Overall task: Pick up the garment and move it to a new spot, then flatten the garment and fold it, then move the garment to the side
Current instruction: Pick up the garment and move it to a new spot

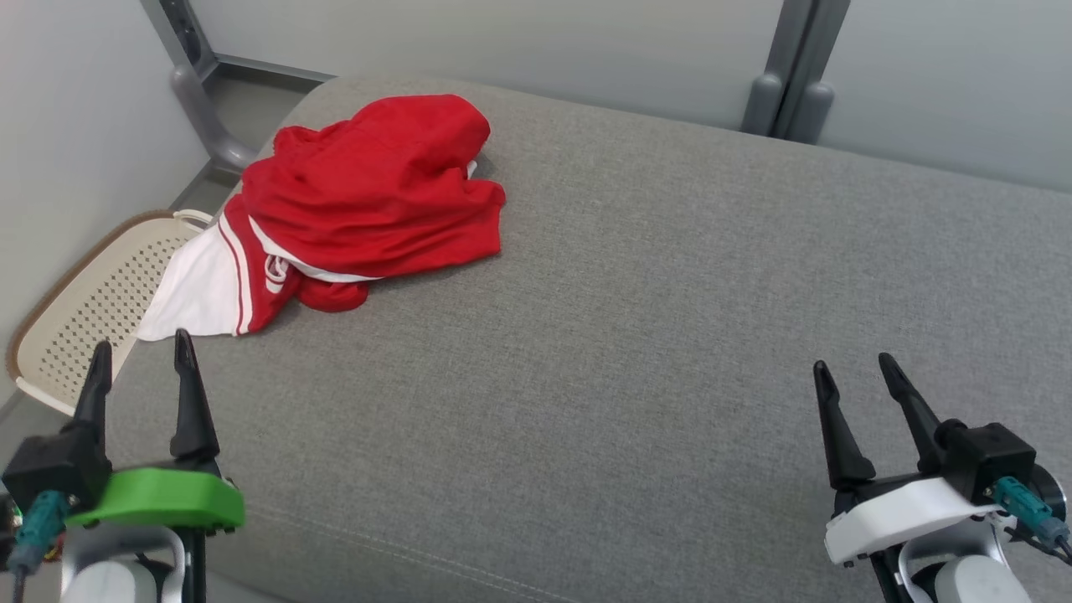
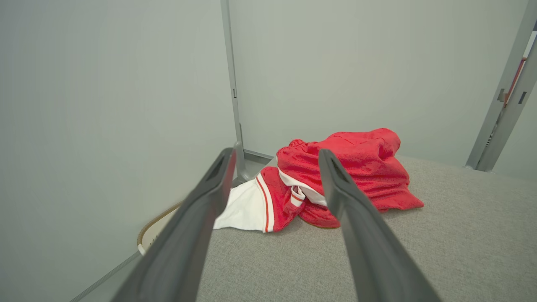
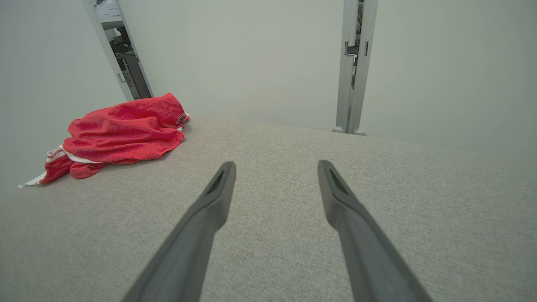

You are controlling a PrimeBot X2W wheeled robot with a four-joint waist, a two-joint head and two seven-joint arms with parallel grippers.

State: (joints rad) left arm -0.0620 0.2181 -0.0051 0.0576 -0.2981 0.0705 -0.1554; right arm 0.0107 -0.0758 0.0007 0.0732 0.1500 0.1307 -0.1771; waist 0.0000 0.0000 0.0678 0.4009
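Red garment [image 1: 368,193] is lying bunched on the grey pad's [image 1: 636,335] far left corner.
Left gripper [image 1: 141,343] and right gripper [image 1: 850,360] are hanging by its near edge, fingers apart; a basket [image 1: 92,301] is sitting by its left side.

Left fingers [image 1: 188,402], right fingers [image 1: 837,435] — wide apart.

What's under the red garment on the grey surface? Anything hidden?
The garment lies crumpled on the grey padded surface; its white panel reaches the left edge, above a perforated basket lower down. Whatever lies beneath the heap is covered, so I cannot tell.
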